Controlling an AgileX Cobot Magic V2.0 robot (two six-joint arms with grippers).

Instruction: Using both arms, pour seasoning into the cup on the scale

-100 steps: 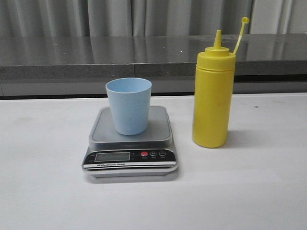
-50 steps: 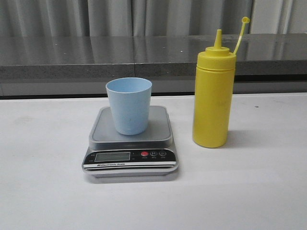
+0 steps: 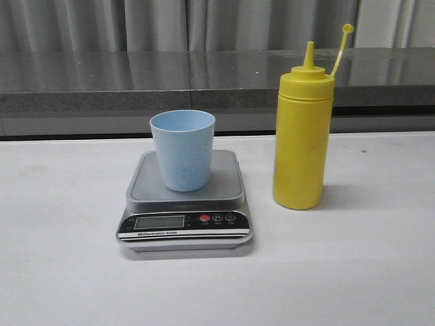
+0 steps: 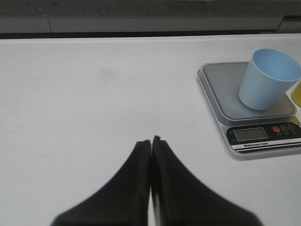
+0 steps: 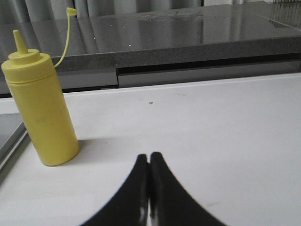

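The pale blue cup [image 3: 182, 149] stands upright on the silver-grey scale [image 3: 185, 204] in the middle of the white table. The yellow seasoning bottle [image 3: 302, 136] stands upright to the right of the scale, its cap off the nozzle and hanging on its strap. Neither gripper shows in the front view. My left gripper [image 4: 151, 140] is shut and empty, well to the left of the scale [image 4: 249, 115] and cup [image 4: 268, 77]. My right gripper [image 5: 149, 156] is shut and empty, to the right of the bottle [image 5: 42, 108].
A dark grey ledge [image 3: 204, 81] runs along the back of the table, with grey curtains behind it. The white table [image 3: 367, 272] stretches in front of and beside the scale and bottle.
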